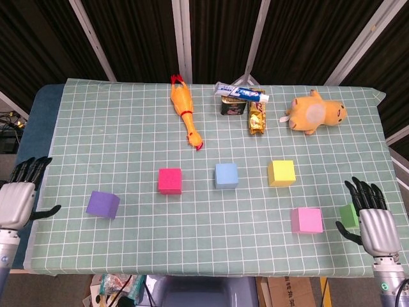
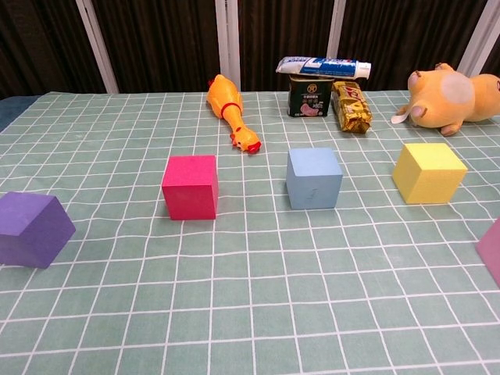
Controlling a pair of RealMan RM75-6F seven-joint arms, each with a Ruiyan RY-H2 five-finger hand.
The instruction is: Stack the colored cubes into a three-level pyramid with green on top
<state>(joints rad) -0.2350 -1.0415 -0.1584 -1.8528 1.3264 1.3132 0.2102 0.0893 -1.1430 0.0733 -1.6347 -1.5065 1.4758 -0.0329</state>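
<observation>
head view shows the table (image 1: 128,128) under a green checked cloth, with six cubes lying apart and none stacked. the red cube (image 1: 170,180), blue cube (image 1: 226,175) and yellow cube (image 1: 282,173) sit in a loose row across the middle, the purple cube (image 1: 103,204) lies nearer the front on the left, the pink cube (image 1: 307,220) near the front on the right. the green cube (image 1: 349,215) sits close to the right edge, just beside the right hand (image 1: 372,217), which holds nothing, its fingers spread and pointing up (whether a finger touches the cube, i cannot tell). the left hand (image 1: 19,198) hangs off the left edge of the table, also empty with fingers apart, well away from the purple cube. along the far side lie a rubber chicken (image 1: 184,109), a toothpaste tube (image 1: 241,93) resting on top of a can (image 1: 233,106), a snack packet (image 1: 256,118) just beside the can, and an orange plush toy (image 1: 314,111). chest view shows the red, blue and yellow cubes upright on the cloth, neither hand in it
</observation>
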